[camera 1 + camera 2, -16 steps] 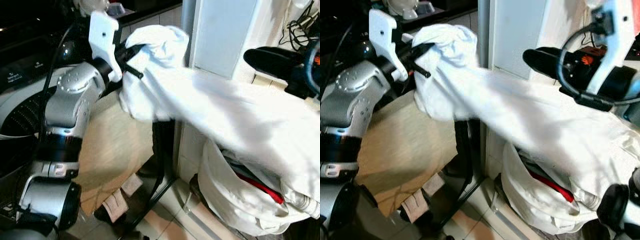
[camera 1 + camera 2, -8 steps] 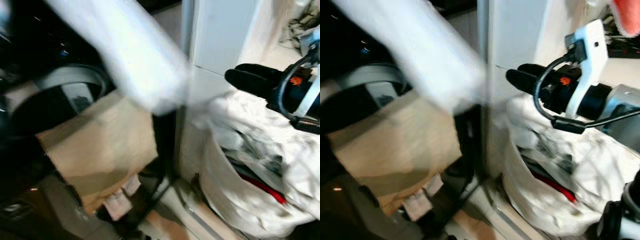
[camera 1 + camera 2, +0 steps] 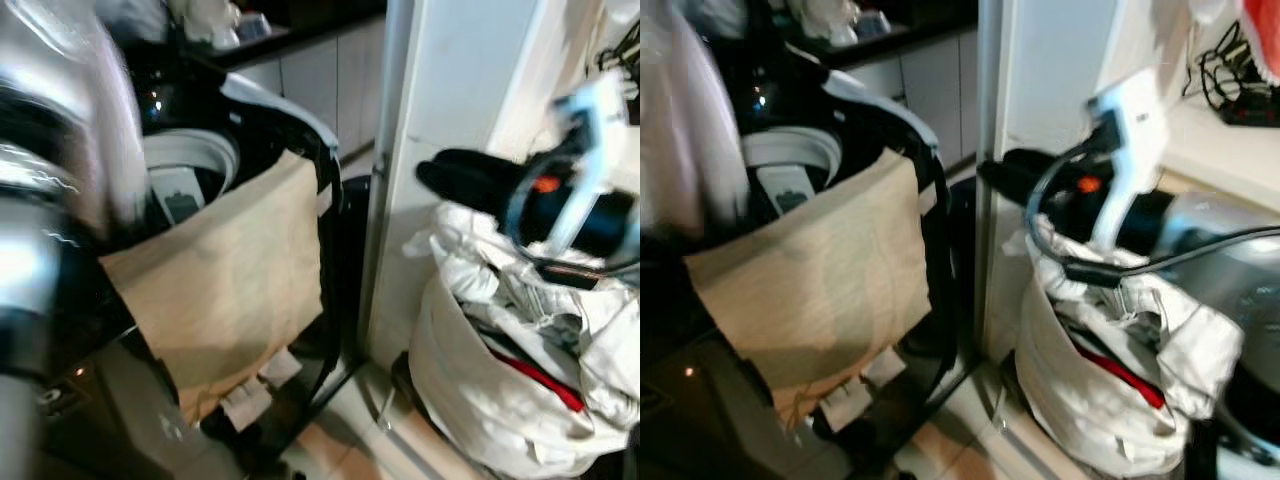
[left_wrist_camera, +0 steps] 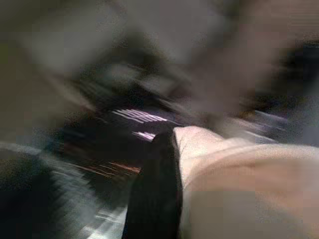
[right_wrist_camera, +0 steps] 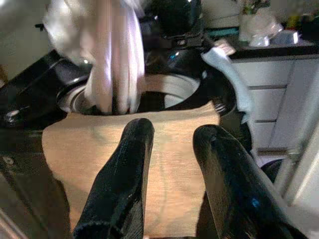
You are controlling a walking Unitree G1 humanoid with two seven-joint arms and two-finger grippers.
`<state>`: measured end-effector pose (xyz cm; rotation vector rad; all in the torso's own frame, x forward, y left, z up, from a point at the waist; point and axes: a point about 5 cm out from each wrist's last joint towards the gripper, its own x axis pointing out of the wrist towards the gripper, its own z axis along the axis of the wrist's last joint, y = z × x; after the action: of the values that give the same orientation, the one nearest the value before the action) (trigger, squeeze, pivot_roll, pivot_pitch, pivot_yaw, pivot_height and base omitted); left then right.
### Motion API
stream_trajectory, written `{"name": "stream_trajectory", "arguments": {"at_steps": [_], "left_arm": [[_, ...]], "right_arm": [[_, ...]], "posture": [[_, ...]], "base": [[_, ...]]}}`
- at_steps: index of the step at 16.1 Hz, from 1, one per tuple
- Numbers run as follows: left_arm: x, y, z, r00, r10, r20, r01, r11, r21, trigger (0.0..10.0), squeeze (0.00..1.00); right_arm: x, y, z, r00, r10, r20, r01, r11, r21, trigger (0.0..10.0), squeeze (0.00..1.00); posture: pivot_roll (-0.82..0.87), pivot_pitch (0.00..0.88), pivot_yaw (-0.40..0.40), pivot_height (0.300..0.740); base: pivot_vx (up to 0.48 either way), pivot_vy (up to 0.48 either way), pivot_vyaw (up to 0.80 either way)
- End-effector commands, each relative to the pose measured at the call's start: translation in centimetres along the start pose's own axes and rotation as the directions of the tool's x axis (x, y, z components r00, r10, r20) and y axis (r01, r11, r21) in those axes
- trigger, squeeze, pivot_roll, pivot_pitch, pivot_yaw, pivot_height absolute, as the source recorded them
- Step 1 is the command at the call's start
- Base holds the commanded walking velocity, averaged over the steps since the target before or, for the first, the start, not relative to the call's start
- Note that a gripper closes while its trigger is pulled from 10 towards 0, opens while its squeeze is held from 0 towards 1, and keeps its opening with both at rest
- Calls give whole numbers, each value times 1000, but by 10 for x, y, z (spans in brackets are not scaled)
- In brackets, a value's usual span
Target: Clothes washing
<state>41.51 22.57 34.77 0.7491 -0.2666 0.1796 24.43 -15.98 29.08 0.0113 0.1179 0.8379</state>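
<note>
A white garment [image 5: 112, 55] hangs bunched above the washing machine's open drum [image 3: 190, 165]. In the eye views it is a pale blur [image 3: 690, 130] at the far left, beside my blurred silver left arm [image 3: 35, 230]. My left gripper [image 4: 172, 137] is shut on the garment, with pale cloth [image 4: 224, 164] pressed against its black finger [image 4: 154, 194]. My right gripper [image 5: 174, 129] is open with nothing between its fingers. It hovers over the white laundry bag [image 3: 480, 390] and points toward the washer.
A tan cardboard sheet [image 3: 230, 280] leans against the washer's black front. A white cabinet panel [image 3: 460, 80] stands between washer and bag. The bag holds crumpled white clothes and something red [image 3: 540, 375]. Cables [image 3: 1230, 60] lie on the counter at the right.
My left arm has swung the white garment off the laundry bag and leftward, over the washer drum. The right gripper has sunk lower, toward the bag.
</note>
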Motion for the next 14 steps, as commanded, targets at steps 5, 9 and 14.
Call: {"name": "stream_trajectory", "arguments": {"at_steps": [5,9,14], "left_arm": [[-44,-88,-96,841,-314,-441,133,910,-394,10000,196],[-53,-79,-116,802,-253,-541,-50,874,-484,10000,1000],[-40,-57,-102,842,-170,-512,-167,820,-547,10000,1000]], "right_arm": [[18,14,-39,987,-19,-159,27,999,47,10000,0],[18,18,-50,980,-30,-198,42,998,55,10000,0],[21,13,-45,983,-77,-166,89,994,67,10000,0]], "posture": [[-82,0,90,740],[-82,0,91,740],[-70,0,83,740]], "base": [[0,0,0],[0,0,0],[0,0,0]]}}
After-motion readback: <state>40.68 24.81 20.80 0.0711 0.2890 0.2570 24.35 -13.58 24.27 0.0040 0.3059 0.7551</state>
